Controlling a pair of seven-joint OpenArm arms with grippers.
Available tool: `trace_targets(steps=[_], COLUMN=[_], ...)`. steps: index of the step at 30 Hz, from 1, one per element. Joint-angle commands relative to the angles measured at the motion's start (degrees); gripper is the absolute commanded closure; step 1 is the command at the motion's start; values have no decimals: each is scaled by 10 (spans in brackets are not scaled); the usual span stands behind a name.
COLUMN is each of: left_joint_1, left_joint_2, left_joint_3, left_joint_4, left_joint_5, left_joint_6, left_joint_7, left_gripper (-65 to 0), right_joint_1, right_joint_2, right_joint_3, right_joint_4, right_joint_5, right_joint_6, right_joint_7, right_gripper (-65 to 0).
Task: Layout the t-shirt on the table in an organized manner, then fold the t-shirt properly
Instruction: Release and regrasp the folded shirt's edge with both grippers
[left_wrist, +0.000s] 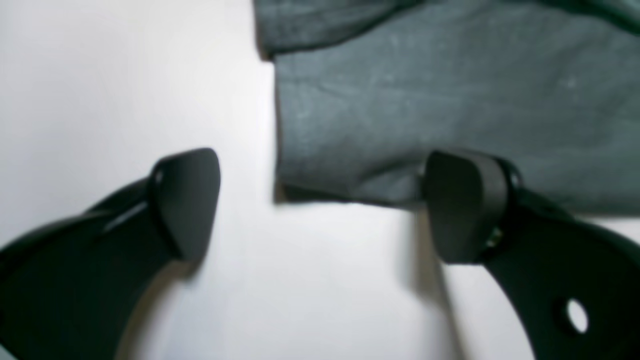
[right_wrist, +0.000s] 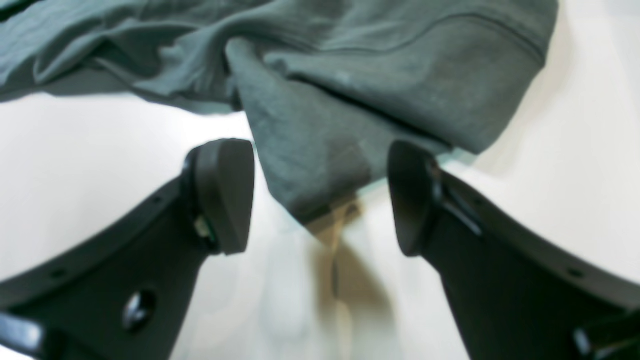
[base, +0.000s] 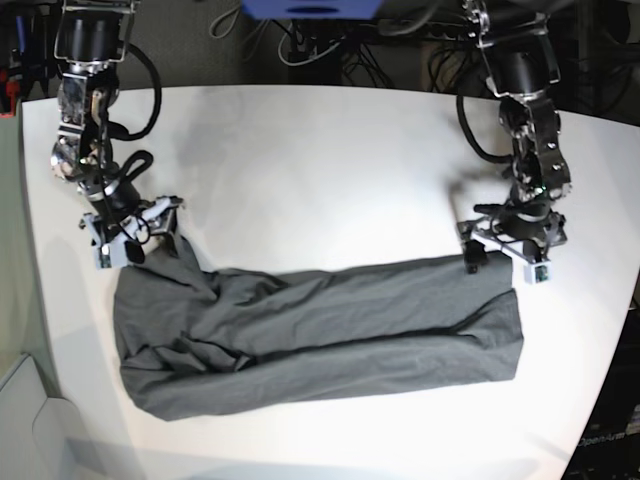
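Note:
The dark grey t-shirt (base: 320, 330) lies across the white table (base: 320, 170) as a long, creased band, bunched at its left end. My left gripper (base: 505, 262) stands at the band's upper right corner. In the left wrist view that gripper (left_wrist: 325, 205) is open, a flat corner of the t-shirt (left_wrist: 425, 115) reaches between its fingers, and the right finger (left_wrist: 465, 205) overlaps the cloth's edge. My right gripper (base: 135, 240) is at the upper left end. Seen from the right wrist it (right_wrist: 320, 197) is open, with a raised fold of the t-shirt (right_wrist: 310, 160) between the unclosed fingers.
Cables and dark equipment (base: 330, 40) crowd the space beyond the table's far edge. The rounded right edge of the table (base: 625, 300) runs close to my left gripper. A pale surface (base: 30, 420) lies off the table's left side.

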Motion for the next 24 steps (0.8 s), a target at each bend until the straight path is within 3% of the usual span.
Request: trace_targets(steps=[1, 14, 17, 22, 24], left_joint_1=[-10, -54, -60, -62, -62], left_joint_2=[-3, 0, 0, 0, 0], left_joint_3=[1, 5, 5, 5, 5], left_joint_4=[6, -107, -107, -108, -108], left_joint_5=[-2, -3, -3, -3, -3], left_joint_6=[-2, -7, -7, -4, -3], left_joint_7=[-14, -55, -56, -54, -54], left_gripper=[-628, -610, -496, -245, -188], right_joint_1=[9, -6, -3, 33, 49], right_joint_2=[8, 8, 8, 11, 12], right_joint_3=[1, -34, -34, -34, -34], right_joint_4=[10, 9, 9, -33, -61], right_joint_5=[9, 9, 9, 9, 9], right_joint_6=[4, 4, 4, 4, 4], right_joint_7=[15, 17, 18, 18, 18], right_gripper=[-424, -423, -424, -424, -424])
